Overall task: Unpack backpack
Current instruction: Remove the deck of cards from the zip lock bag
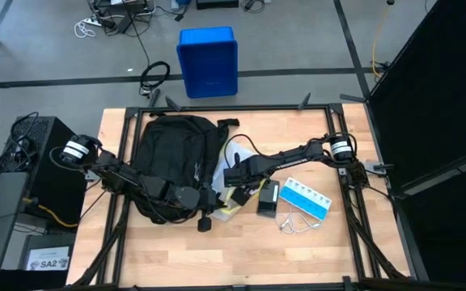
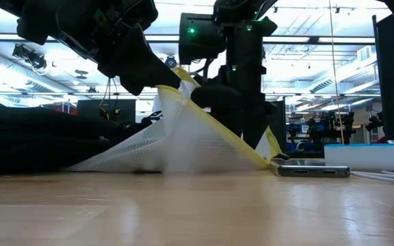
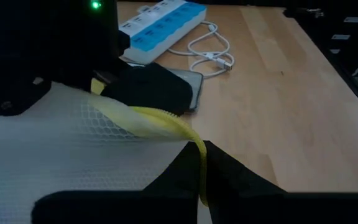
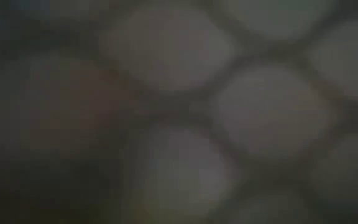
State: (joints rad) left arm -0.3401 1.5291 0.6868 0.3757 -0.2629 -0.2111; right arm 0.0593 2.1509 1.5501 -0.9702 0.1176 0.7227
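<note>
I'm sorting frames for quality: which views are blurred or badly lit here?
Right wrist view: wholly out of focus, only the mesh bag's netting pressed close. Low view: backlit by ceiling lights, arms nearly silhouettes, near table soft. Left wrist view: dark foreground, pill organizer clear. High view: even, sharp.

Backpack [image 1: 172, 158] at table's left, mesh pouch [image 2: 183, 140] beside it, pill organiser [image 1: 307, 198] right, cable [image 1: 296, 220] apparently just before it.

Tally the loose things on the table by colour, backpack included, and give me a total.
Black: 2, the backpack and the flat device
White: 2, the mesh bag with yellow trim and the cable
Blue and white: 1, the pill organiser
Total: 5
</note>
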